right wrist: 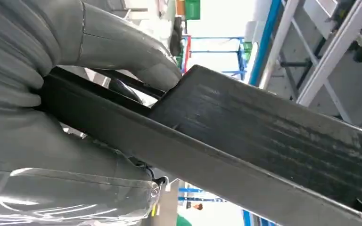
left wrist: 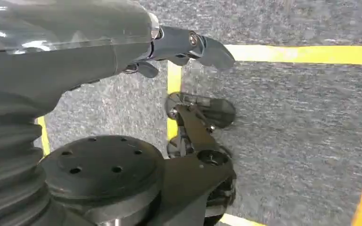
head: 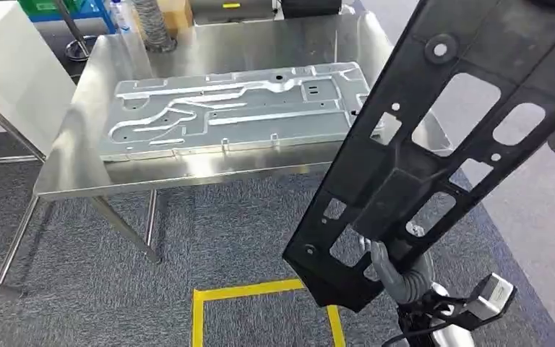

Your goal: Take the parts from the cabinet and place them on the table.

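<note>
A long black part with several cut-outs rises on a slant from low centre to the upper right of the head view. My right hand grips its lower end from underneath. In the right wrist view the thick grey thumb presses on the flat black part. The steel table stands ahead, carrying a large silver stamped panel; the black part's upper half hides the table's right end. My left hand hangs over the carpet with nothing in it, one finger stretched out.
Yellow tape marks a square on the grey carpet just before me, and the yellow tape also shows under the left hand. A white board leans at the left. A ribbed hose and blue rack stand behind the table.
</note>
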You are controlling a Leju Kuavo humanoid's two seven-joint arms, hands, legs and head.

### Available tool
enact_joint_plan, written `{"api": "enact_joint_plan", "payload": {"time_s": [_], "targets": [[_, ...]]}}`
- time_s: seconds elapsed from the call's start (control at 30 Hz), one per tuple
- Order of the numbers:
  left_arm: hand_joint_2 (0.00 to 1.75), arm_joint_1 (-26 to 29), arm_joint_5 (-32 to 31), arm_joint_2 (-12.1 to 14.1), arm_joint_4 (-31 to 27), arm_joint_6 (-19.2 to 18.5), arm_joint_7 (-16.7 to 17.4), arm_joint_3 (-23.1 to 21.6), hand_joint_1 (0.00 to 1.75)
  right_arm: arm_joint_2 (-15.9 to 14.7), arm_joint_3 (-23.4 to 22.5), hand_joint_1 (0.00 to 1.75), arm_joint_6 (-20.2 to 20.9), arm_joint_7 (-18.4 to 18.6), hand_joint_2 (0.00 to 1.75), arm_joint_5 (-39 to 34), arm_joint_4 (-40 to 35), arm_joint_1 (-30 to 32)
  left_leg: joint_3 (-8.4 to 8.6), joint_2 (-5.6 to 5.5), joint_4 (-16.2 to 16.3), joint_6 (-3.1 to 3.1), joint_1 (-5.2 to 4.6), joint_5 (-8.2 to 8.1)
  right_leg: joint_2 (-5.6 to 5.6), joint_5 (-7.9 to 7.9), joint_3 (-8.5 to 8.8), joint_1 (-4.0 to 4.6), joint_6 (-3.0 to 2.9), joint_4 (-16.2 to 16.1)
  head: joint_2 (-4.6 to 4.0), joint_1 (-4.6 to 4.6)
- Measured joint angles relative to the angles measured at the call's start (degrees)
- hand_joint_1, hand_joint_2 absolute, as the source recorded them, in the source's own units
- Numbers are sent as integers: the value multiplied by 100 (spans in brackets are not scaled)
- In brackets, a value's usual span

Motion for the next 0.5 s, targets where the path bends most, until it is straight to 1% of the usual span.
{"api": "enact_joint_plan", "payload": {"time_s": [0.03, 0.07, 0.1, 0.13, 0.17, 0.2, 0.23, 0.27, 0.3, 0.33, 0.37, 0.4, 0.43, 0.47, 0.5], "targets": [[175, -13, 0, 0, 0, 0, 0, 0, 0, 0, -2, 164, 4, -7, 175, -4, -4, 0, -256, 15, 428, -32, 9, -105, -9, -28, 50, 9, -19, -27, 0, 0], [175, -13, -7, 0, 0, 0, 0, 0, 0, 0, -2, 164, 4, -9, 175, -9, -7, 3, -572, 24, 909, -47, 23, -281, -11, -64, 105, 24, -29, -50, 0, 0], [175, 0, -9, -2, 0, 0, 0, 0, 0, 0, -2, 164, 4, -9, 175, -11, -7, 5, -813, 25, 1239, -47, 26, -435, -11, -102, 149, 37, -37, -59, 0, 0], [175, 17, -9, -4, 0, 0, 2, 0, 0, 0, -2, 164, 4, -9, 175, -11, -7, 6, -1008, 26, 1418, -39, 27, -517, -4, -152, 208, 52, -44, -63, 0, 0], [175, 30, -9, -7, 0, 0, 2, 0, 0, 0, 0, 164, 4, -9, 175, -13, -7, 6, -1069, 25, 1343, -35, 27, -489, 3, -208, 279, 68, -46, -64, 0, 0], [175, 35, -11, -7, 0, -2, 2, 0, 0, 0, -2, 164, 4, -9, 175, -15, -9, 6, -1030, 25, 1045, 11, 25, -338, 12, -274, 369, 88, -49, -66, 0, 0], [175, 34, -11, -9, 0, -2, 0, 0, 0, 0, -2, 164, 4, -9, 175, -13, -13, 6, -921, 24, 603, 79, 10, -61, 12, -347, 473, 119, -49, -71, 0, 0], [175, 35, -11, -9, 0, -2, 0, 0, 0, 0, -2, 164, 4, -11, 175, -15, -15, 6, -807, 22, 138, 163, -13, 326, 10, -419, 556, 135, -52, -85, 0, 0], [175, 47, -11, 4, 0, 0, 0, 0, 0, 0, 0, 164, 2, -13, 175, -18, -13, 5, -764, 10, -235, 264, -57, 839, 10, -490, 618, 125, -49, -92, 0, 2], [175, 51, -13, 9, 0, 0, -2, 0, 0, 0, -2, 164, 2, -13, 175, -15, -11, 6, -746, 8, -215, 235, -105, 659, 48, -539, 668, 127, 4, -114, 0, 0], [175, 51, -24, 9, 0, -2, -9, 0, 0, 0, -2, 164, -2, -22, 175, -24, -17, 2, -668, 21, -245, 233, -138, 645, 40, -585, 686, 97, 50, -141, 0, 2], [175, 50, -24, 9, 0, 0, -15, 0, 0, 0, -2, 164, -2, -22, 175, -26, -24, 18, -622, 20, -323, 267, -153, 635, 35, -555, 767, 77, 78, -100, 0, 0], [175, 46, -31, 11, -2, -2, -20, 0, 0, 0, -2, 164, -15, -24, 175, -26, -35, 22, -550, 24, -375, 306, -171, 586, 33, -475, 783, 63, 119, -80, 0, 0], [175, 31, -37, 4, 0, -2, -33, -2, 0, 0, -2, 164, -33, -26, 175, -26, -53, 13, -383, 12, -469, 332, -121, 592, 26, -449, 739, 53, 132, 86, 0, 0], [175, 26, -44, 7, -2, -2, -39, -2, 0, 0, -2, 164, -33, -26, 175, -24, -57, 6, -289, 15, -505, 360, -113, 553, 24, -332, 553, 63, 147, 472, 0, 2]]}}
